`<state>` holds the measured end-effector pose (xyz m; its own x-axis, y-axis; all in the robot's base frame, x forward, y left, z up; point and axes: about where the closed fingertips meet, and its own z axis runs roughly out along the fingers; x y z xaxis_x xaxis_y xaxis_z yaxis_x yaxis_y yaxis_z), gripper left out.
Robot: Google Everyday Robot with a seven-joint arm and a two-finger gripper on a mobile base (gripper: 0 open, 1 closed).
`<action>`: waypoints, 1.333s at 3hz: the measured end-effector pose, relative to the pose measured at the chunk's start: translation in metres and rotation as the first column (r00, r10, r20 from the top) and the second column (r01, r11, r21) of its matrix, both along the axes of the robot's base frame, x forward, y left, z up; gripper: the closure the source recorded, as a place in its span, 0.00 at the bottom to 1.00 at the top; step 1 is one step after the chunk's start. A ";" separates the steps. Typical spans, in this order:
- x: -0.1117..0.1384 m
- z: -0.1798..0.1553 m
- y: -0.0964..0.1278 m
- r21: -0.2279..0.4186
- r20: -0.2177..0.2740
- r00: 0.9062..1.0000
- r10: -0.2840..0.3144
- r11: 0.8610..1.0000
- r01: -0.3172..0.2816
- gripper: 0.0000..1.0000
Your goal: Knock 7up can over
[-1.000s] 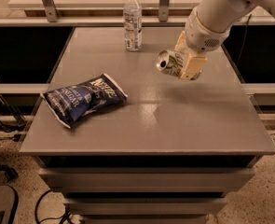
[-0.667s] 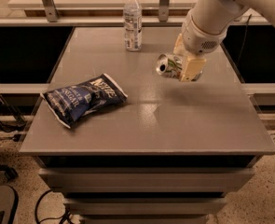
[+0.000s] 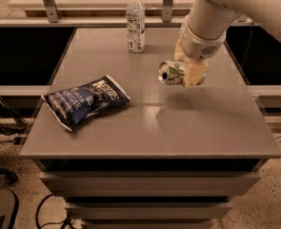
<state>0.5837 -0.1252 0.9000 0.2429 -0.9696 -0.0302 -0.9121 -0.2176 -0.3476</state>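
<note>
Grey table (image 3: pixel 216 128) is filling most of the view. 7up can (image 3: pixel 170 73) is held sideways in the air at right-center, silver top facing left, green marks showing, lettering unreadable. Gripper (image 3: pixel 193 75) is touching the can and hiding its far end; it's clamping. Blue chip bag (image 3: pixel 85 101) is showing "VINEGAR". Water bottle (image 3: pixel 135 21) is standing behind, label unreadable.
</note>
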 end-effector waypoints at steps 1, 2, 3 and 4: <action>-0.006 -0.003 0.004 -0.028 -0.007 1.000 0.029 0.999 -0.030 1.00; -0.013 -0.005 0.009 -0.048 -0.015 0.998 0.059 0.997 -0.060 1.00; -0.020 -0.008 0.016 -0.064 -0.031 0.995 0.091 0.994 -0.093 1.00; -0.026 -0.013 0.021 -0.082 -0.045 0.992 0.118 0.989 -0.121 1.00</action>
<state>0.5575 -0.1042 0.8874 0.3576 -0.9331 0.0390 -0.8904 -0.3532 -0.2872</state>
